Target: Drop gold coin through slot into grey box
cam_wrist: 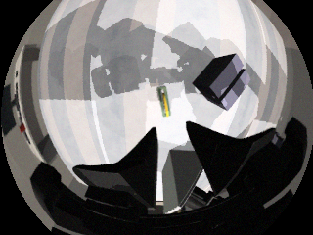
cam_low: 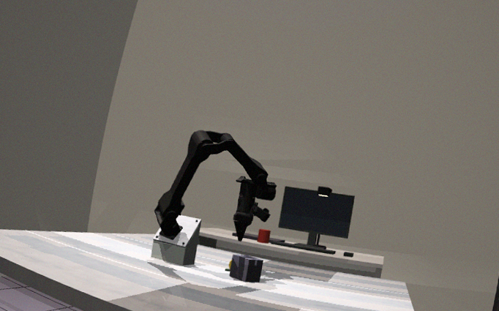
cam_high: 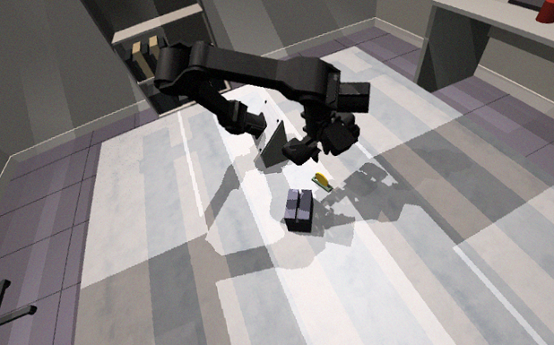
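The gold coin (cam_high: 322, 179) (cam_low: 230, 264) (cam_wrist: 166, 106) stands on edge in the dark-green holder (cam_high: 328, 188) (cam_low: 227, 269) (cam_wrist: 163, 90). The closed grey box (cam_high: 297, 214) (cam_low: 245, 268) (cam_wrist: 211, 80) stands beside it, nearer to the top view and a little left there. Its lid slot shows as a dark line in the top view and the wrist view. In the exterior view the box partly hides coin and holder. My gripper (cam_low: 240, 238) (cam_wrist: 171, 127) is partly open and empty, pointing down above the table; in the wrist view the coin appears just beyond the fingertips.
The arm's grey wedge-shaped base (cam_high: 275, 146) (cam_low: 173, 252) (cam_wrist: 179, 171) stands behind the holder in the top view. A separate desk (cam_high: 514, 14) (cam_low: 370, 260) with a red cup (cam_high: 550, 9) (cam_low: 264, 236) and a monitor (cam_low: 316, 211) is off to the side.
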Robot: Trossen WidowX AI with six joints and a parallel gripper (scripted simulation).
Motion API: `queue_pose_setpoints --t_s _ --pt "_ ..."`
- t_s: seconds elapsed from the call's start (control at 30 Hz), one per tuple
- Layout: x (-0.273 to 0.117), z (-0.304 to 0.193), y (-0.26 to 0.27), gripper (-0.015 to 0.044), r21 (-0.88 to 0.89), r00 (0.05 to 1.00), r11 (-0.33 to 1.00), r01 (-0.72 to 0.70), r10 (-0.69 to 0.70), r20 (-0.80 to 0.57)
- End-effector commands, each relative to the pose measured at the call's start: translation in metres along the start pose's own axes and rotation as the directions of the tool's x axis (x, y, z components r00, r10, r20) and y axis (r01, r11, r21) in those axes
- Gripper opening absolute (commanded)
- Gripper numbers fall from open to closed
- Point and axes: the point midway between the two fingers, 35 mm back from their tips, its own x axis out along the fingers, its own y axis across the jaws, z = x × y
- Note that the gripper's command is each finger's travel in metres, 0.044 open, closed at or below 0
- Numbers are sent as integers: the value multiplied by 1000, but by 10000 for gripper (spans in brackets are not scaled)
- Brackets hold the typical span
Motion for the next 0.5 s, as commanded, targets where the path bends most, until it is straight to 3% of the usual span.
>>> queue_pose_setpoints --t_s 0.0,0.13,0.47 --pt "1 -2 1 161 -27 1000 1000 11 -12 -8" --pt "33 -2 0 161 -26 1000 1000 13 -13 -8" --pt "51 0 -3 161 -26 1000 1000 14 -14 -8"
